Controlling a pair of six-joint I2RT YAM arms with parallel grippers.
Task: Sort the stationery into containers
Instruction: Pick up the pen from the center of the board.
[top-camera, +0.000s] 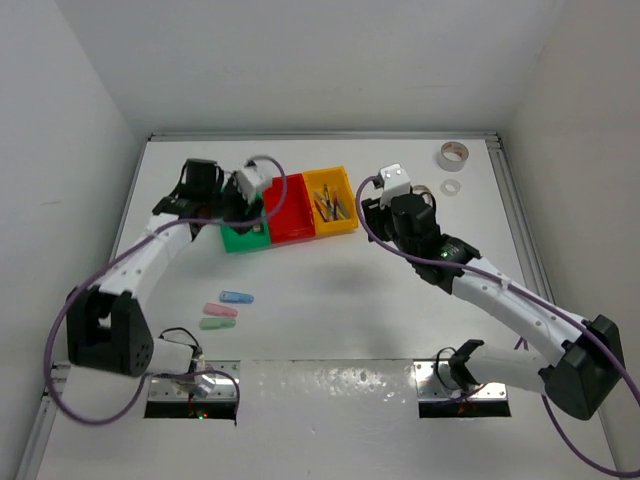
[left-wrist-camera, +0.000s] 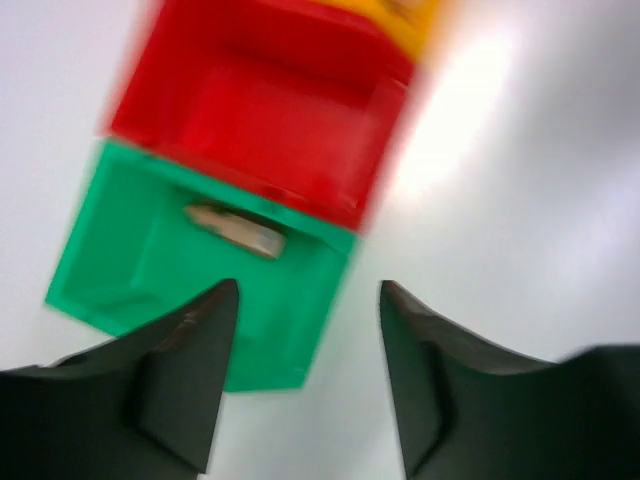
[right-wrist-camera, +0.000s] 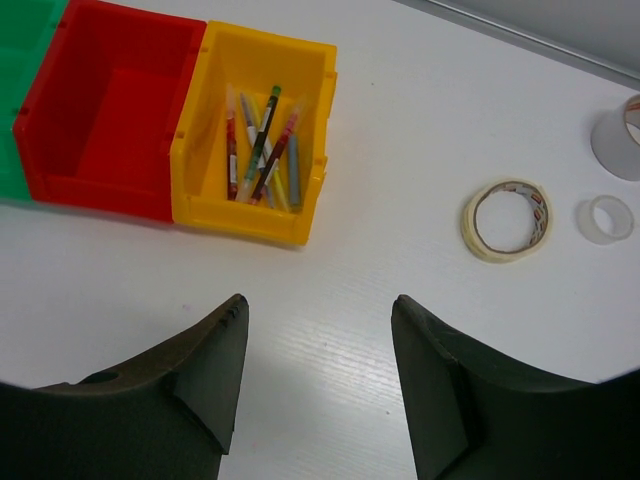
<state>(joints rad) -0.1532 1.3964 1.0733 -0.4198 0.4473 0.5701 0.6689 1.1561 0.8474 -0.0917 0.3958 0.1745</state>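
Note:
The three joined containers stand in a row: green (top-camera: 238, 240), red (top-camera: 290, 212) and yellow (top-camera: 333, 200). My left gripper (top-camera: 238, 214) (left-wrist-camera: 308, 288) hovers open over the green container (left-wrist-camera: 150, 270), nothing between its fingers. A short tan-orange piece (left-wrist-camera: 236, 230), blurred, lies inside that bin. The red container (right-wrist-camera: 105, 110) is empty. Several pens (right-wrist-camera: 262, 150) lie in the yellow container (right-wrist-camera: 250, 215). My right gripper (top-camera: 373, 215) (right-wrist-camera: 320, 300) stands open and empty over bare table, just right of the yellow bin. Blue (top-camera: 236, 297), pink (top-camera: 220, 310) and green (top-camera: 217, 323) pastel pieces lie on the table at the left front.
A tan tape roll (right-wrist-camera: 507, 220), a small clear-white roll (right-wrist-camera: 607, 218) and a grey roll (right-wrist-camera: 620, 140) sit at the right back of the table. From above, the grey roll (top-camera: 452, 154) and white ring (top-camera: 452, 187) show near the right wall.

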